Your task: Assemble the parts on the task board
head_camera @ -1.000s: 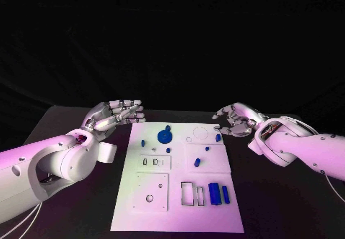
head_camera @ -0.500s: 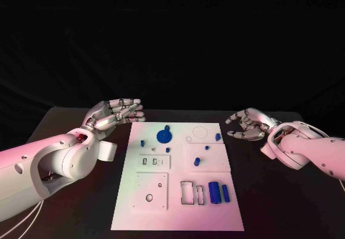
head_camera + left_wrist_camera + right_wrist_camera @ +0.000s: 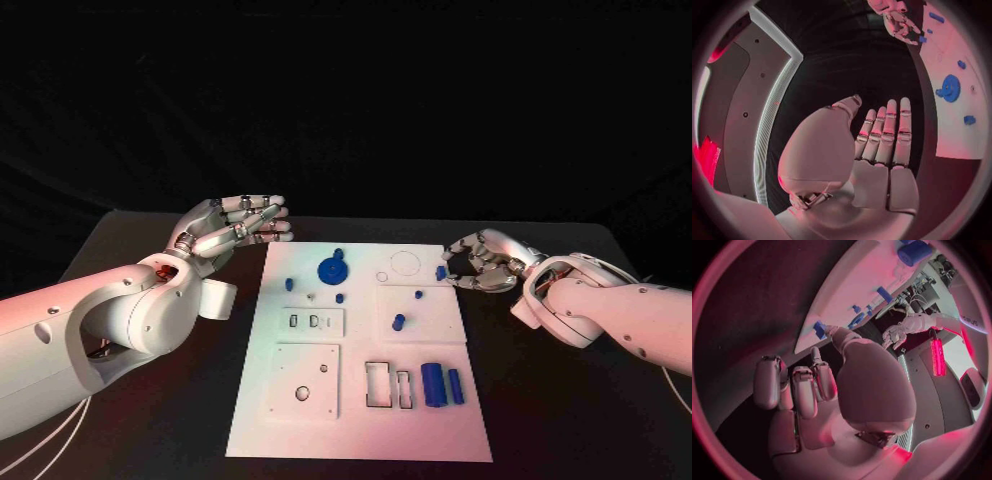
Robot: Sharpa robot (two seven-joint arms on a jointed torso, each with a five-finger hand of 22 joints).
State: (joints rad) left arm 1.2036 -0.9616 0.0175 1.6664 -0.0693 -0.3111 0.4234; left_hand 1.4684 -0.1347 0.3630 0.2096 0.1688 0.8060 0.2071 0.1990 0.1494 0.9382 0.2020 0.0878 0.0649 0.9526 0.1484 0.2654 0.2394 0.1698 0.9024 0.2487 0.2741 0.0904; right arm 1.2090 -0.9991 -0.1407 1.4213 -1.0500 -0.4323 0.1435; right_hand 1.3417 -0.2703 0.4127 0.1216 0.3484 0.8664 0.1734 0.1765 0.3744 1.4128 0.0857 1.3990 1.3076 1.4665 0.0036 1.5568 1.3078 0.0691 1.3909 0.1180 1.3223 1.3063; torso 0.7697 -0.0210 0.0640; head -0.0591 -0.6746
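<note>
the white board (image 3: 361, 400) lies in the middle of the black table (image 3: 577, 400), long side running away from the robot. near its far edge sits a blue disc (image 3: 332, 270) with a knob. by the far right corner stands a small blue peg (image 3: 440, 272). smaller blue pieces dot the middle, one of them a short stub (image 3: 398, 323) on the right half. toward the near right corner two blue cylinders (image 3: 441, 385) lie side by side, just beside two empty rectangular slots (image 3: 387, 386).

the left hand (image 3: 231, 232) hangs off the board's far left corner, fingers straight and together, holding nothing. the right hand (image 3: 483, 262) is at the far right corner, fingers curled, a fingertip (image 3: 834, 333) right at the peg; i cannot tell whether it grips it.
</note>
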